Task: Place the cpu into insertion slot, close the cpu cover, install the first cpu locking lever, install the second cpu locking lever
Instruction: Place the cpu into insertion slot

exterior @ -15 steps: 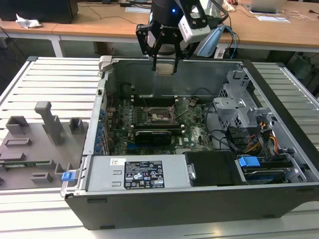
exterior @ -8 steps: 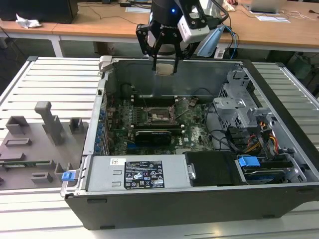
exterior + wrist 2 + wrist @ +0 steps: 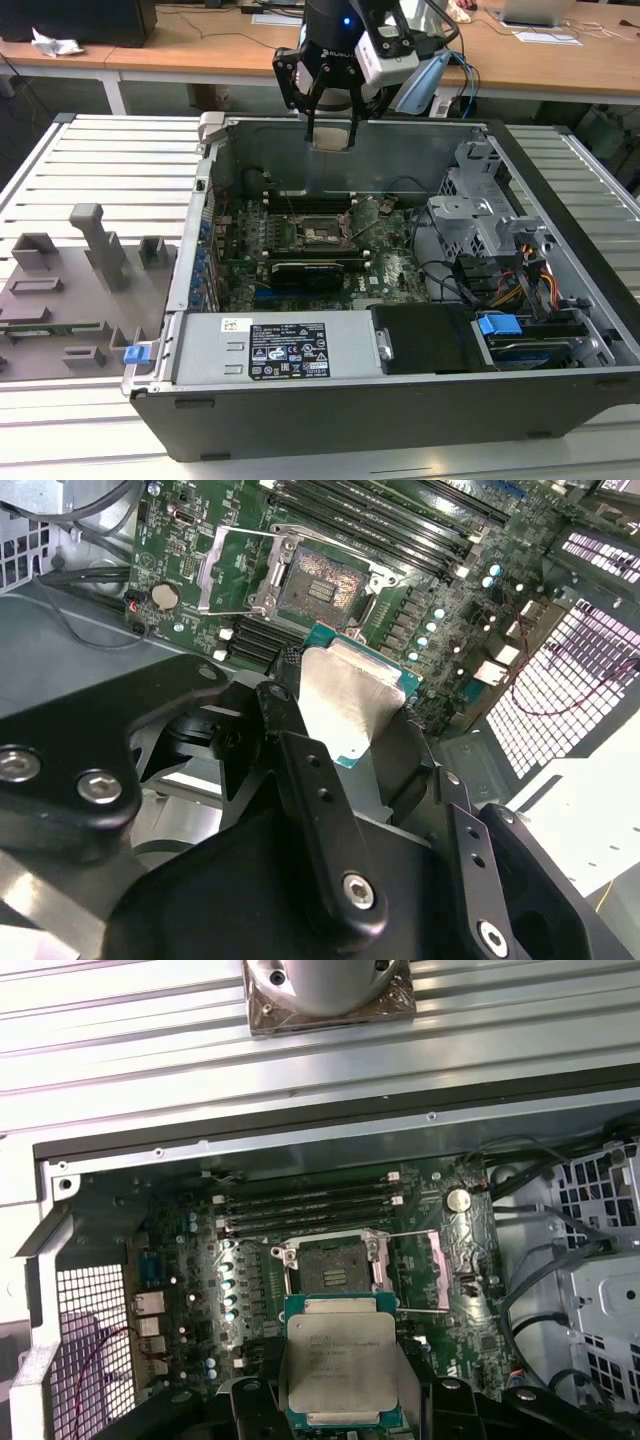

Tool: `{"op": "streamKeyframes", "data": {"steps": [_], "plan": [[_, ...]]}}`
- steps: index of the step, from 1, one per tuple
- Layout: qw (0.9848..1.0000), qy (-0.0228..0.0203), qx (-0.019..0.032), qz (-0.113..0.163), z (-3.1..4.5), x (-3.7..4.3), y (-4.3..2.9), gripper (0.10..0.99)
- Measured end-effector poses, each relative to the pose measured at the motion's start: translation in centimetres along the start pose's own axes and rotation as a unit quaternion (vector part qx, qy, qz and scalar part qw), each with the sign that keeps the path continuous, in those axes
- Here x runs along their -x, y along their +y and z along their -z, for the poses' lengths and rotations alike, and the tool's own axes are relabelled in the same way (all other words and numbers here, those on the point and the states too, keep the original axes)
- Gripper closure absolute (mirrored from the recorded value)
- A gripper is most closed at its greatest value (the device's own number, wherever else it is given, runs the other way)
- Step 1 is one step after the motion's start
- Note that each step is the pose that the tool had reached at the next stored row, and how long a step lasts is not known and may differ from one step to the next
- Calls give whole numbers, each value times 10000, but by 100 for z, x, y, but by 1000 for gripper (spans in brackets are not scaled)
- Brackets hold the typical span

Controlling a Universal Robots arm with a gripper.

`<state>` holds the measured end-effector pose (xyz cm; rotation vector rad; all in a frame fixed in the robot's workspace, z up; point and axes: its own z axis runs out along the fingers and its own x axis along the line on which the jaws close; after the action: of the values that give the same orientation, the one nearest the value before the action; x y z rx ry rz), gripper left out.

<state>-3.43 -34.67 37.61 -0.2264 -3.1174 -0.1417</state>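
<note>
Gripper hung over the open computer case, closed on the chip. Its fingers pinched two opposite edges, with the metal face turned toward the wrist cameras. The chip was clear of the board and touched nothing but the fingers.

Socket lay bare on the green circuit board, its contact field exposed and nothing seated in it. Cover stood swung open to one side of the socket, apart from the opening, so the opening looked unobstructed.

Key relation: in the exterior view the socket sat well below the gripper, almost in line with it across that view's left to right. In the first wrist view the chip's edges ran near parallel to the socket's. The socket lay just beyond the chip's far edge, between the chip and the memory slots.

Judged: chip and socket were already squared to each other, and the gap between them was mainly one of height. The chip's exact tilt could not be told. The chip was not yet placed and the cover not yet closed.
</note>
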Motion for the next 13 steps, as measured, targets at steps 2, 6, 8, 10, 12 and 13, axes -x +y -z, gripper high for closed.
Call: {"op": "streamKeyframes", "data": {"steps": [2,6,8,10,12,13], "plan": [[10000,-2,0,-21,0,0,0,561],[10000,-6,1,-72,0,0,0,561],[9999,-9,2,-107,0,-1,0,561],[9999,-11,3,-127,0,-1,0,561],[9999,-15,3,-170,0,-1,0,561],[9998,-17,4,-187,0,-2,0,561]]}}
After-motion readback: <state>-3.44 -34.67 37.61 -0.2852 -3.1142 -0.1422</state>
